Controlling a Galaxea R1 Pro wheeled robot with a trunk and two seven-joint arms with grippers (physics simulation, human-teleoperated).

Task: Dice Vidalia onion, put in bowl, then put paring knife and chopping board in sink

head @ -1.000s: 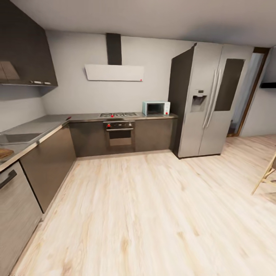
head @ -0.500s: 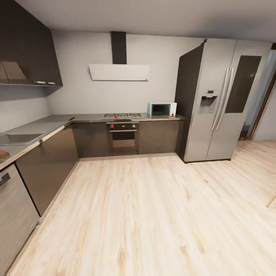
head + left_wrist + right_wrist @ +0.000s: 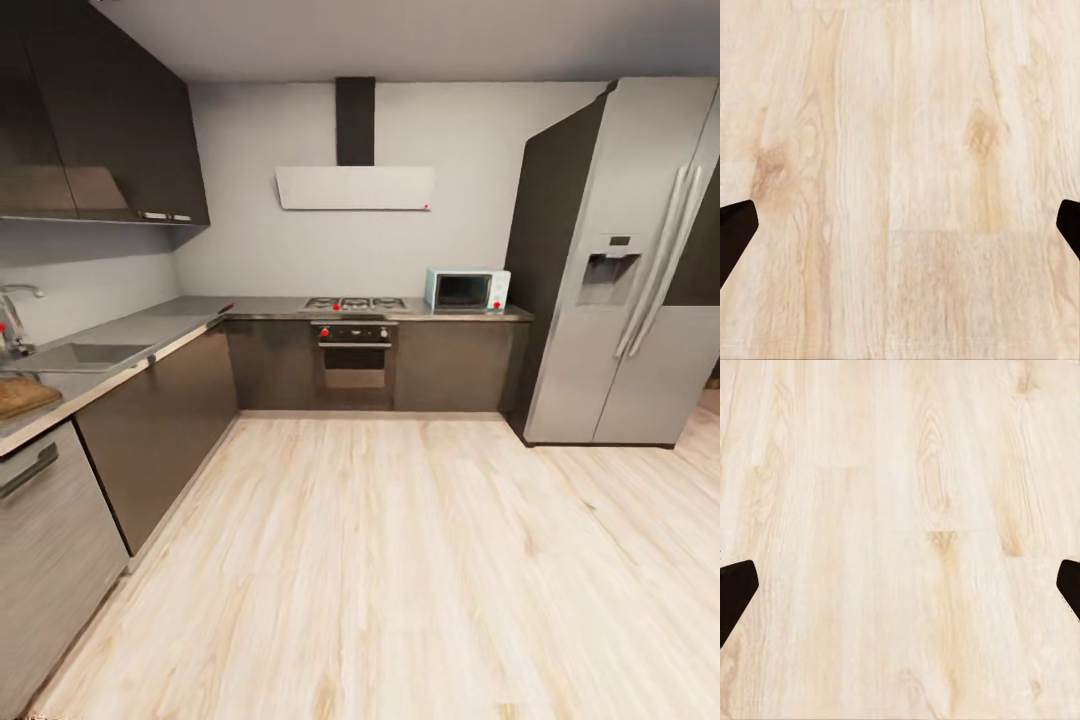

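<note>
Sink [image 3: 85,355] sits far left in the countertop [image 3: 150,325], chopping board [image 3: 22,396] just near of it; left gripper [image 3: 900,229] and right gripper [image 3: 900,589] both spread wide, empty, over wood floor [image 3: 400,560].

**A:** Where's everything placed in the head view?

**B:** The countertop [image 3: 150,325] is run along the left wall. The sink [image 3: 75,356] is set into it, with the tap [image 3: 12,318] behind. The board [image 3: 22,395] is laid on the counter just nearer than the sink.

**A:** And the back wall?

**B:** The hob [image 3: 355,302] is placed over the oven [image 3: 353,362], under the hood [image 3: 355,187]. The microwave [image 3: 466,289] is found right of the hob, the fridge [image 3: 630,270] further right. Floor [image 3: 400,560] is spread in front.
</note>
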